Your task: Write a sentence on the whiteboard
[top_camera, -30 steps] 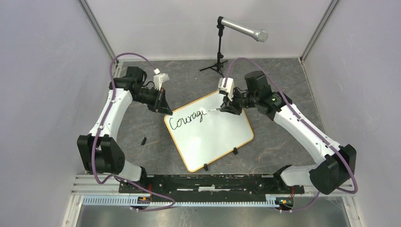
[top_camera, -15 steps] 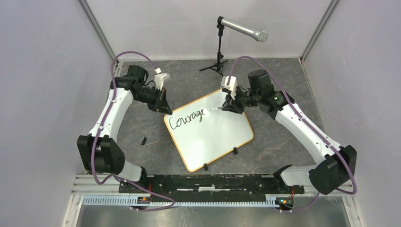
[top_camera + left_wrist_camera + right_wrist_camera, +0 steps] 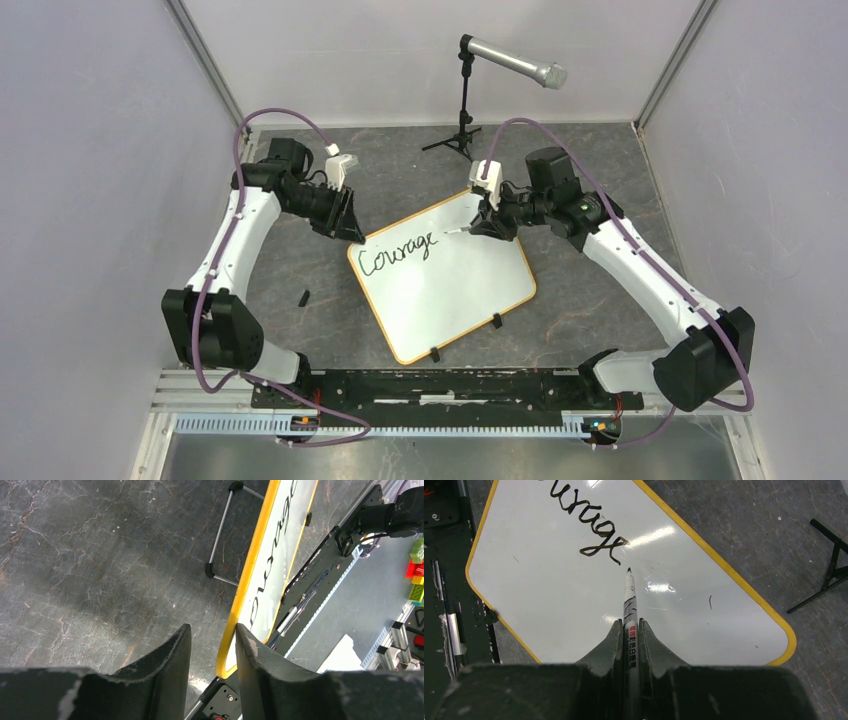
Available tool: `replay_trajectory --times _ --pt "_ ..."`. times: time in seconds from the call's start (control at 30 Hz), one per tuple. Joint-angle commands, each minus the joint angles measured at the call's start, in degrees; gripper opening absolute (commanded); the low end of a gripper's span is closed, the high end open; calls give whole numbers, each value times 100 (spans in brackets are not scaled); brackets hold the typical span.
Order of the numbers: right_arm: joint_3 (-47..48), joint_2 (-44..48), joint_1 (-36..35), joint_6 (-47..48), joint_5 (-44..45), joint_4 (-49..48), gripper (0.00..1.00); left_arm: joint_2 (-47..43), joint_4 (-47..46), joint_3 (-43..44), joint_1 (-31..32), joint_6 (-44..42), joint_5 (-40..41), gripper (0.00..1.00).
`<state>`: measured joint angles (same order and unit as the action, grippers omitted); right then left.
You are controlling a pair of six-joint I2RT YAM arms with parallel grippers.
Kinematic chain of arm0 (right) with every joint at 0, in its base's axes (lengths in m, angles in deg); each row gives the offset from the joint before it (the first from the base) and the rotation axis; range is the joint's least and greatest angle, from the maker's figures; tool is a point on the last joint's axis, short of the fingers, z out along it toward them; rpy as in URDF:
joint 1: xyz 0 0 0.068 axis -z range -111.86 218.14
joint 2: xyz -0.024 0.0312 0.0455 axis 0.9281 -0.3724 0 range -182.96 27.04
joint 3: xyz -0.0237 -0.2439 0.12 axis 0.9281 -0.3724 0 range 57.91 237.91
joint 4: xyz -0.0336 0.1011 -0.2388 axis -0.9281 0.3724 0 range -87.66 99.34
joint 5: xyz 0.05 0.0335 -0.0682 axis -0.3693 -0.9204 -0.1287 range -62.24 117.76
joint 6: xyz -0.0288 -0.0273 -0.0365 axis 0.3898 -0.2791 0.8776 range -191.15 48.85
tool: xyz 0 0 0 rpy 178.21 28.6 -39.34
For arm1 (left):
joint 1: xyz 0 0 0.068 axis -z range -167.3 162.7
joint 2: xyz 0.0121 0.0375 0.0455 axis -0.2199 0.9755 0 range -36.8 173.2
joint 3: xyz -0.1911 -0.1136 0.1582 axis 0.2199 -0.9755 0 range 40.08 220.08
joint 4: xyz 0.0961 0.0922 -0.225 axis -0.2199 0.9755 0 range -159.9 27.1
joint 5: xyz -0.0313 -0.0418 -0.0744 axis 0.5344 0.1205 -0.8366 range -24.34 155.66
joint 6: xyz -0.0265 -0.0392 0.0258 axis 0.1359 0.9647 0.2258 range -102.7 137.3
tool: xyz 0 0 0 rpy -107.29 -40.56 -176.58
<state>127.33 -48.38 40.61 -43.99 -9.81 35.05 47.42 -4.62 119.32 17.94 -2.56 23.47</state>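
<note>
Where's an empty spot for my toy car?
Bare table between the whiteboard and the right arm, and left of the microphone stand. Crowded at the board's far edge, by the left gripper and right gripper.

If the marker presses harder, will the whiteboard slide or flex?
Likely to slide: the whiteboard is propped up on a metal-legged stand on the smooth table, and the left gripper stands open at its corner, not clamping it. Probably stiff: its orange rim runs straight. Thin, so likely light.
</note>
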Motion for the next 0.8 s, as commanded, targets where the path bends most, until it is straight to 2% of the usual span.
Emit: replay_trajectory --times 0.0,0.37,0.57,0.77 --pt "130 183 70 44 -179 -10 0 -211 -84 41 -12 105 7 47" --pt "-67 178 376 114 -407 -137 0 -199 -132 -28 -14 105 -94 51" --pt "-240 246 399 167 -575 -256 0 -180 -137 -26 -13 96 -178 55" --pt "-324 205 398 20 -564 -501 0 -149 -129 -18 -9 104 -264 55"
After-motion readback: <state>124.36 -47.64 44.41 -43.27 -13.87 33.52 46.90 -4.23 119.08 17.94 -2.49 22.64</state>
